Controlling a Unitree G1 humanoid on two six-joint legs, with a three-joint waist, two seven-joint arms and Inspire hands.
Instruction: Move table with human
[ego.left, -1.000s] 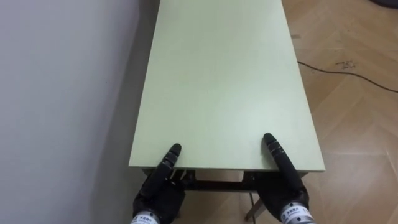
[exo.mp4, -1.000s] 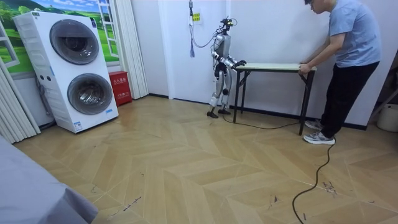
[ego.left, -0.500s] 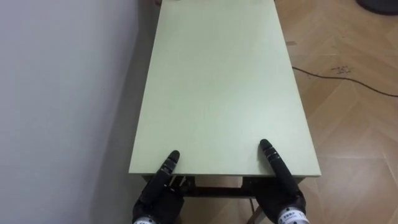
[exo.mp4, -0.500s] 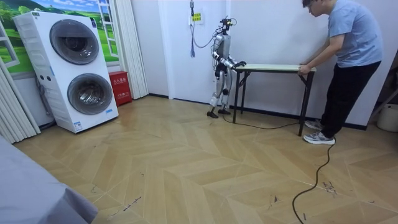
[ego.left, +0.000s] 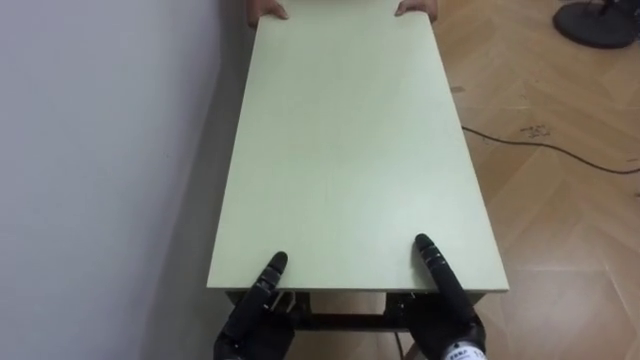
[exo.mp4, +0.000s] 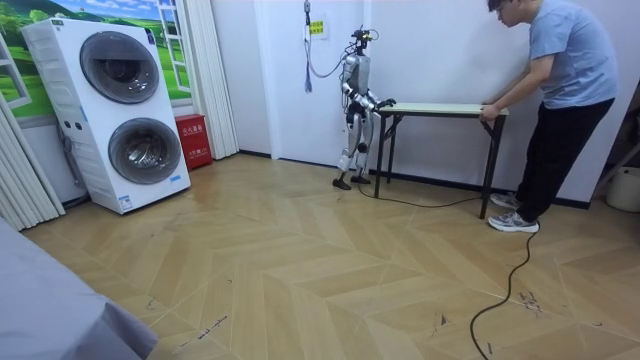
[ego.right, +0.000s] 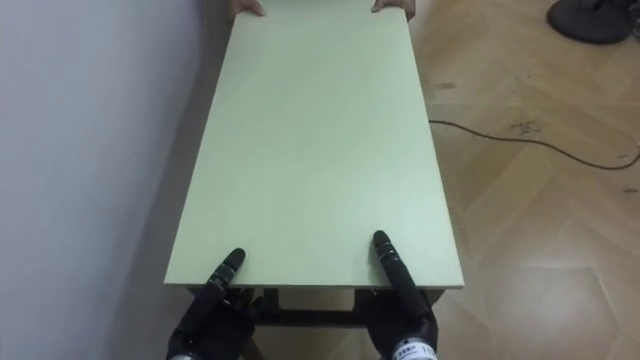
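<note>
Beside the white wall (ego.left: 100, 150): a pale green table (ego.left: 350, 150) with the robot at one short end and a person (exo.mp4: 565, 90) at the other.
Lengthwise and close to the wall, the table shows its legs reaching down to the parquet floor (ego.left: 560, 230) in the room view. At its near edge the left hand (ego.left: 258, 312) and right hand (ego.left: 448, 300) each lap onto the top, the rest below the board; how far either is closed cannot be told. The person's hands (ego.left: 268, 10) rest on the far edge. A dark cable (ego.left: 540, 145) crosses the floor to the right; stacked laundry machines (exo.mp4: 125, 110) stand well apart.
</note>
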